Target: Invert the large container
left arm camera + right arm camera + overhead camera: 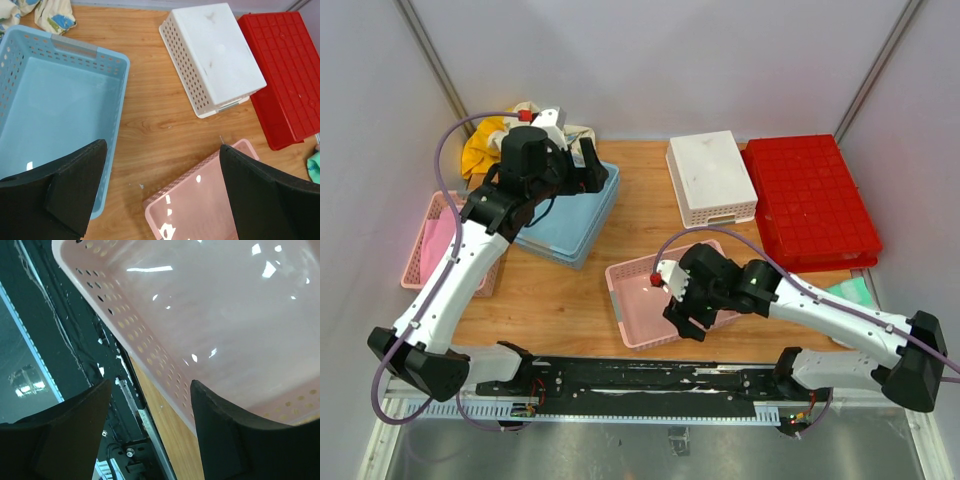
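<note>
Pink basket under right hand, fingers spread, empty. Over blue basket, left hand spread too. Well beyond right hand, red bin, ribbed grid up, just beside white basket. Next: hand closes on pink basket; flipping container now would turn it open-side down.
</note>
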`<action>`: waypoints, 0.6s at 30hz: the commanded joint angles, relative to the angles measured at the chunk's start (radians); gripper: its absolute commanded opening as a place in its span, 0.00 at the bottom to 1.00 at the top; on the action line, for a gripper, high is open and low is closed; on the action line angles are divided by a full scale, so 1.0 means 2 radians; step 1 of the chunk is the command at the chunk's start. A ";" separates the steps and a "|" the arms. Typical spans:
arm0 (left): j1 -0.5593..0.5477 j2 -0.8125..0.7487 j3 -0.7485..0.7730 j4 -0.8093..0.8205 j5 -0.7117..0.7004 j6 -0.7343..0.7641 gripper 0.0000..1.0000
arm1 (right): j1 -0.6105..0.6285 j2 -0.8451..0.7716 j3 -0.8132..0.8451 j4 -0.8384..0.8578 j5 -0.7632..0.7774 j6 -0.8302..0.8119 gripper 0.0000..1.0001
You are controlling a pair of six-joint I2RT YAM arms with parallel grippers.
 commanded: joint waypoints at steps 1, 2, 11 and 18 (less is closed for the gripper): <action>0.001 -0.009 -0.011 0.008 0.005 0.011 0.99 | 0.018 0.013 -0.011 0.014 -0.033 -0.063 0.66; 0.001 -0.009 -0.013 0.008 0.006 0.011 0.99 | 0.023 0.018 -0.012 0.015 -0.034 -0.070 0.65; 0.001 -0.009 -0.023 0.012 0.005 0.013 0.99 | 0.057 0.081 -0.028 0.034 -0.047 -0.090 0.60; 0.001 -0.006 -0.026 0.015 0.007 0.015 0.99 | 0.059 0.089 -0.055 0.071 0.001 -0.089 0.45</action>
